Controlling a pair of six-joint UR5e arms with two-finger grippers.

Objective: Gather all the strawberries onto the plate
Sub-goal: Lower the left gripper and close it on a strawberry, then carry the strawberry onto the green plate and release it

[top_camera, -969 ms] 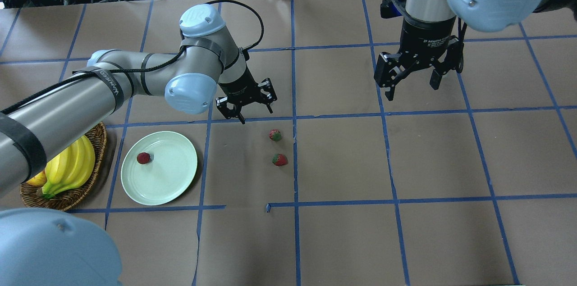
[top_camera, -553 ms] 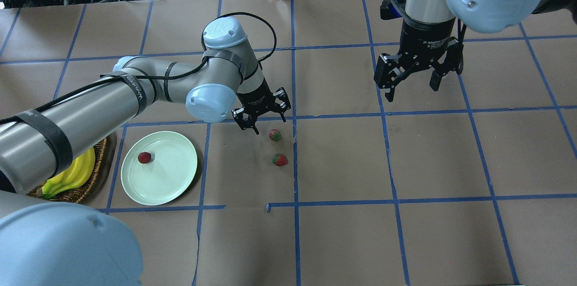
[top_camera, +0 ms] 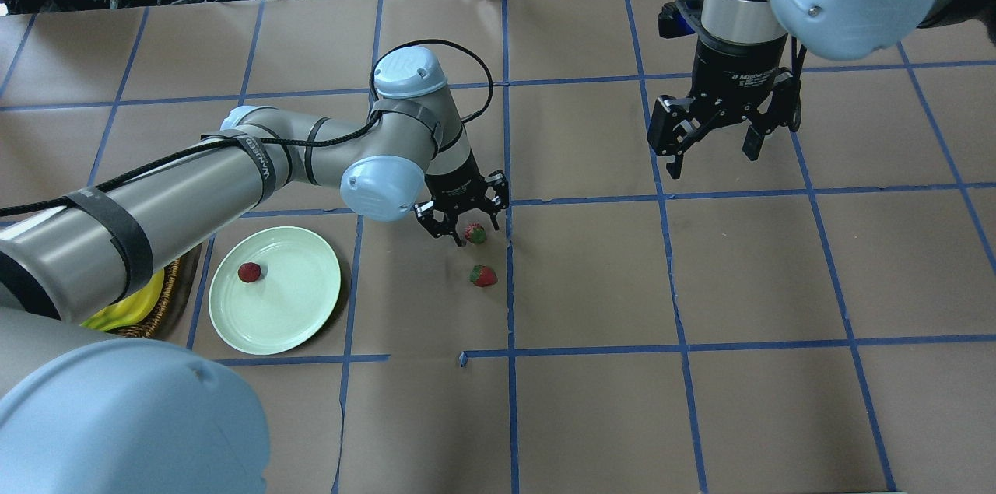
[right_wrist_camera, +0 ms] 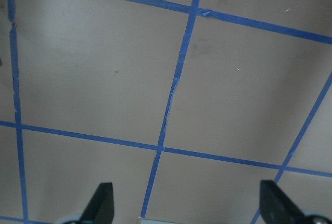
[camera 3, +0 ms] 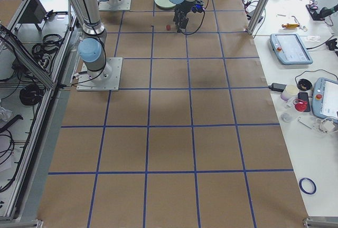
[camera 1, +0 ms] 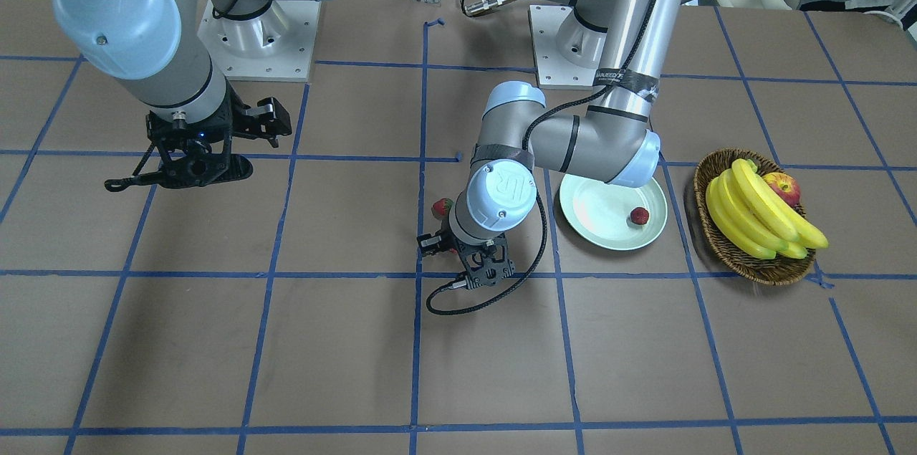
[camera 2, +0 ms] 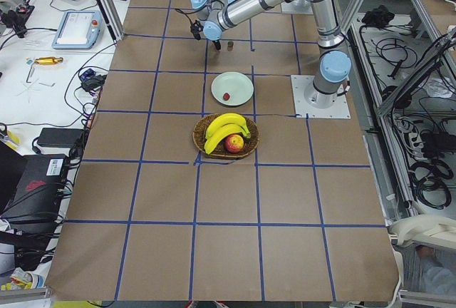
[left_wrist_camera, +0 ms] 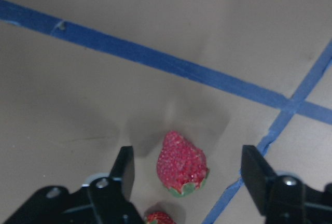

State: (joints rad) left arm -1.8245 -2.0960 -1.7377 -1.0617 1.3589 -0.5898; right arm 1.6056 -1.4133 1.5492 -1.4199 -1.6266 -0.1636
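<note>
Strawberries lie in two spots. One strawberry (top_camera: 249, 272) sits in the plate (top_camera: 303, 315), toward the left edge of the desk (top_camera: 700, 401). Two lie on the bare desk near its middle. The left hand (left_wrist_camera: 189, 182) is low and open, a finger on each side of the farther strawberry (left_wrist_camera: 181, 163), not squeezing it. The nearer strawberry (top_camera: 483, 275) lies just beside. The right hand (top_camera: 712, 159) hangs open, up toward the far edge.

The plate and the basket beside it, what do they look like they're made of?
The plate looks like glazed ceramic or hard plastic: pale mint, smooth, with a glossy sheen; the look alone can't settle which. The basket looks like woven wicker: brown, matte, with visible interlaced strands along its rim.
</note>
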